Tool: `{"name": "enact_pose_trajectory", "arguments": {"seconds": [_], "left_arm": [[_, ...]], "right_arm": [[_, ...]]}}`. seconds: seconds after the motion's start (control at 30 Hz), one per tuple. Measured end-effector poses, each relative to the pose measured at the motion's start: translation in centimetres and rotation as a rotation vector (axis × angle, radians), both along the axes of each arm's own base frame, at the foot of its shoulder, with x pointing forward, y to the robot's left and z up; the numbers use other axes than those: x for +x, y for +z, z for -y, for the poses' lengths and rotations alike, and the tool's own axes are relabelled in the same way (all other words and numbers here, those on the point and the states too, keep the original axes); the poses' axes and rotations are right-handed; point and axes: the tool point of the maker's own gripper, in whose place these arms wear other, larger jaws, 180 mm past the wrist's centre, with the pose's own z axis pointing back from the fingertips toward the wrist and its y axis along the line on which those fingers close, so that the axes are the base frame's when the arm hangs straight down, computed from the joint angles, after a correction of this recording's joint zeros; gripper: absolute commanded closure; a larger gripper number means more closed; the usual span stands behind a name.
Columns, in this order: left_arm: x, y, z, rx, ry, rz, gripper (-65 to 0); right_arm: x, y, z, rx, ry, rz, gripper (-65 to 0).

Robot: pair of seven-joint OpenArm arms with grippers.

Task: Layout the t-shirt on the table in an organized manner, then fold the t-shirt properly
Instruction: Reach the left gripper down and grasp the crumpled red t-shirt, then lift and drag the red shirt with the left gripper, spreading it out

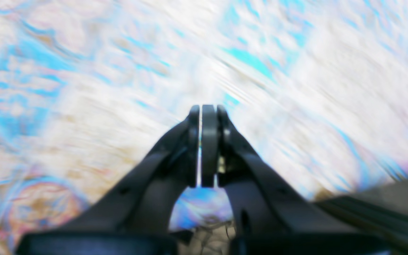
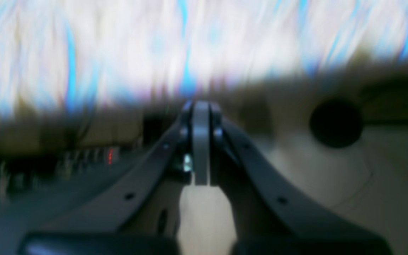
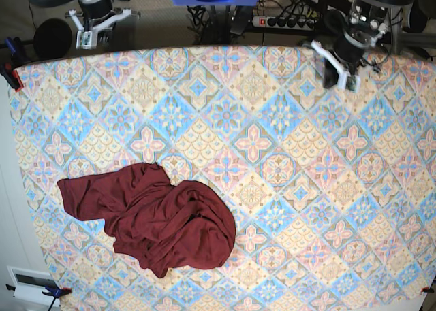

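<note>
Presently, item one: the t-shirt (image 3: 151,218), plain dark maroon, lying in a rumpled heap at the lower left of the base view on the table (image 3: 286,188); one flatter lobe, perhaps a sleeve or hem, reaches toward the left edge, the rest bunched in rounded folds toward the bottom centre; no collar or hem clearly told apart. Item two: my left gripper (image 1: 204,148), fingers pressed together and holding nothing, patterned cloth blurred beneath it in the wrist view; in the base view it sits at the upper right over the table's far edge, well apart from the shirt. Item three: my right gripper (image 2: 201,141), fingers likewise together and bare, at the upper left of the base view, beyond the table's far edge; its wrist view is smeared, showing cloth above and dark floor clutter below. Handling, by my judgement: light, soft, limp knit; it will drape and sag, not hold a shape, and may drag on the tablecloth; best pinched at an outer edge, such as the flat lobe at left, a thin layer only, then spread with both hands. Containers: none in view; nothing held in anything.
</note>
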Motion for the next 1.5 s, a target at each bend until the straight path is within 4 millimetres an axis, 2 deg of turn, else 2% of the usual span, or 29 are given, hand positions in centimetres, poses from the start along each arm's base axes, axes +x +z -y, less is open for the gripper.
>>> {"name": "enact_pose_trajectory", "arguments": {"seconds": [0.07, 0.1, 0.23, 0.33, 0.4, 0.47, 0.57, 0.63, 0.73, 0.8, 0.87, 1.0, 1.07, 1.13, 1.37, 1.5], "left_arm": [[2.2, 0.1, 0.1, -0.022, 0.037, -0.014, -0.2], [3.7, 0.9, 0.9, -0.060, 0.032, 0.013, -0.2], [8.7, 3.5, 3.1, -0.128, 0.037, 0.088, -0.3], [11.9, 4.9, 6.9, -0.185, -0.038, 0.101, -1.6], [14.2, 6.3, 9.6, -0.225, -0.082, 0.146, -5.0], [16.1, 5.4, 11.4, -0.252, -0.104, 0.115, -9.7], [18.0, 2.7, 12.9, -0.239, -0.109, 0.033, -15.2], [19.3, 1.5, 14.8, -0.262, -0.119, -0.007, -17.9], [22.2, 0.9, 17.9, -0.296, -0.129, -0.047, -20.1], [23.9, 1.4, 19.9, -0.316, -0.138, -0.021, -20.9], [24.9, 1.1, 21.9, -0.313, -0.165, -0.004, -21.5], [25.2, -1.8, 25.3, -0.273, -0.209, -0.056, -24.3], [25.3, -3.2, 26.0, -0.271, -0.198, -0.070, -26.8], [25.5, -4.1, 26.6, -0.271, -0.183, -0.075, -28.5], [26.9, -4.5, 28.2, -0.285, -0.152, -0.034, -30.3], [27.6, -5.1, 27.7, -0.276, -0.137, -0.015, -30.1]], "right_arm": [[3.3, 0.8, -0.1, 0.002, 0.010, 0.048, 0.0], [4.1, 0.9, -0.3, 0.008, 0.017, 0.041, 0.0], [4.7, -0.3, -0.8, 0.031, 0.016, -0.040, 0.0], [7.2, 0.6, -1.1, 0.027, 0.028, 0.011, 0.0], [8.9, 1.4, -2.5, 0.054, 0.061, 0.063, 0.0], [8.8, 1.3, -3.2, 0.077, 0.066, 0.060, 0.0], [8.6, 1.0, -2.7, 0.060, 0.056, 0.040, 0.0], [8.9, 1.2, -2.7, 0.059, 0.061, 0.054, 0.0], [8.8, 1.1, -3.0, 0.066, 0.062, 0.049, 0.0], [8.6, 1.0, -3.0, 0.065, 0.061, 0.045, 0.0], [8.6, 1.0, -3.0, 0.067, 0.061, 0.044, 0.0], [8.7, 1.0, -3.5, 0.073, 0.075, 0.046, 0.0], [8.5, 0.8, -4.2, 0.087, 0.083, 0.041, 0.0], [8.5, 0.8, -4.2, 0.087, 0.085, 0.039, 0.0], [8.6, 0.9, -4.0, 0.082, 0.083, 0.042, 0.0], [8.7, 0.9, -4.0, 0.081, 0.083, 0.045, 0.0]]}}
